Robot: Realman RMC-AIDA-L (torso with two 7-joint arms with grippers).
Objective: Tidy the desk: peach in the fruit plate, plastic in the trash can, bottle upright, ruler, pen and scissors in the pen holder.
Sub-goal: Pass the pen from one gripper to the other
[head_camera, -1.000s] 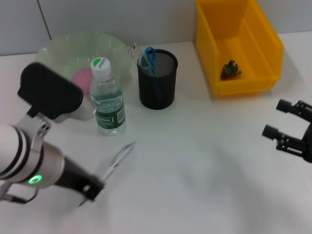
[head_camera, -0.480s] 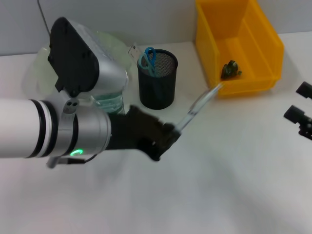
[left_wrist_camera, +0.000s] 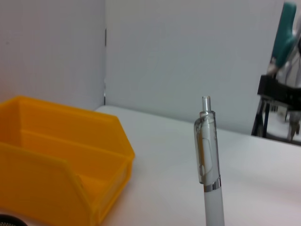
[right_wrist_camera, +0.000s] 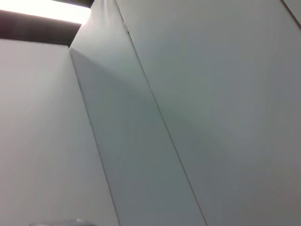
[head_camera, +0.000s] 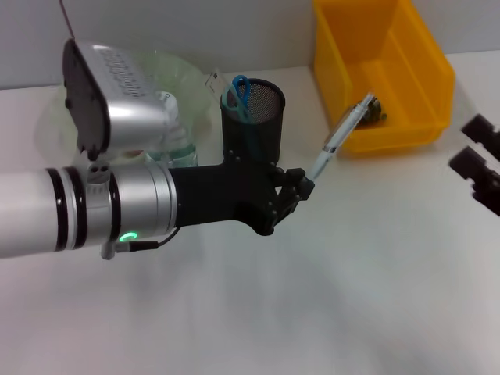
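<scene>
Fruit plate, pale green translucent plastic bowl, sits far left at back of white worktop, mostly hidden behind left arm; peach not visible. Clear plastic water bottle just right of it, only a sliver showing past the arm. Left hand reaches across centre, fingers clamped on lower end of white-and-clear click pen; pen tilts up & right, clicker end over front wall of yellow plastic bin. Black mesh pen holder stands just behind the hand w/ blue-handled scissors & clear ruler in it. Dark crumpled plastic scrap lies in the yellow bin. Right hand at far right edge, above worktop, fingers apart, holding nothing.
</scene>
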